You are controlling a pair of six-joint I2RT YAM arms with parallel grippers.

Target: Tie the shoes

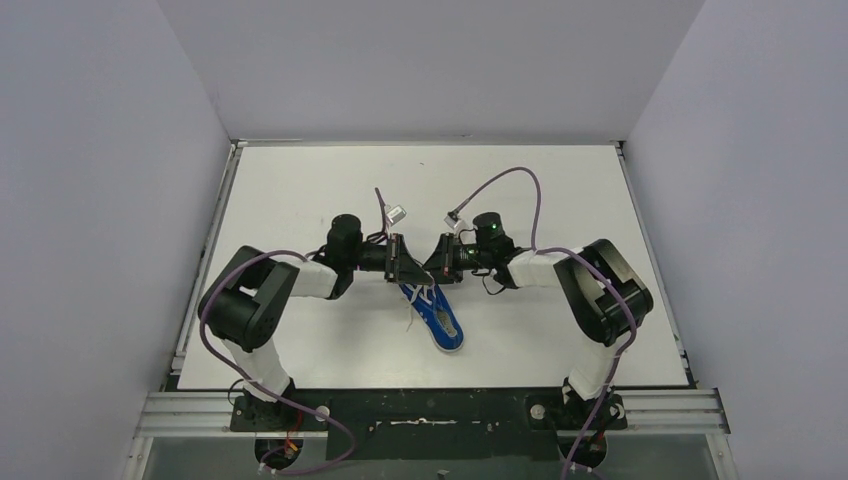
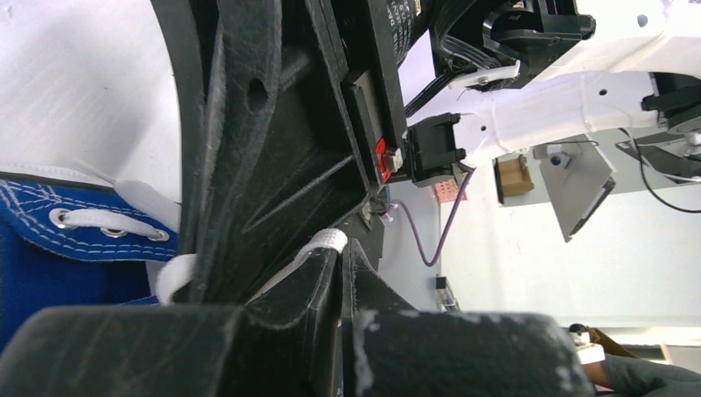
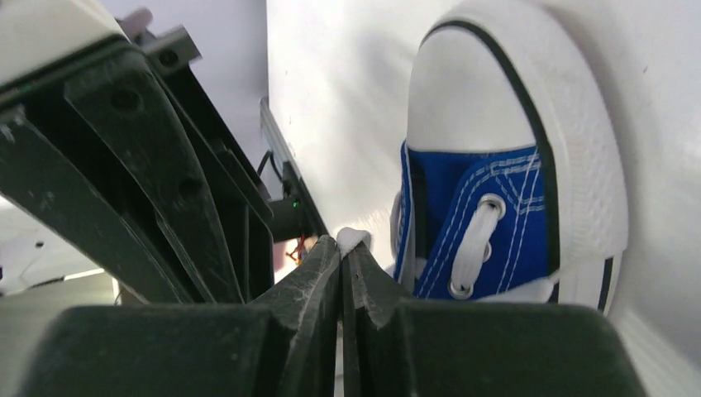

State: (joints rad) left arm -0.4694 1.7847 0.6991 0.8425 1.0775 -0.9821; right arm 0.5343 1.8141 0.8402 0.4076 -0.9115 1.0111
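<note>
Okay so the blue sneaker (image 1: 438, 318) sits about mid-table on the white table (image 1: 300, 190), lying at a slant with its open end and grey insole towards the arms' bases. Both arms reach in and meet right over its far end. The left gripper (image 1: 403, 268) and right gripper (image 1: 433, 268) are nearly nose to nose there.

From the left wrist view, the left one is pinched tight on a strand of the white laces (image 2: 326, 241), with a flat white bit poking out at the fingertips. Same deal on the right wrist view: the right one is clamped closed with a little nub of lace sticking out between the tips. Beyond it you get the white toe cap (image 3: 471, 99) and the blue upper with white stitching.

As for writing, there's small white print on the black housing (image 2: 397, 21) at the top of the left wrist view, but it's cut off and unreadable. No brand mark is legible on the shoe itself.
</note>
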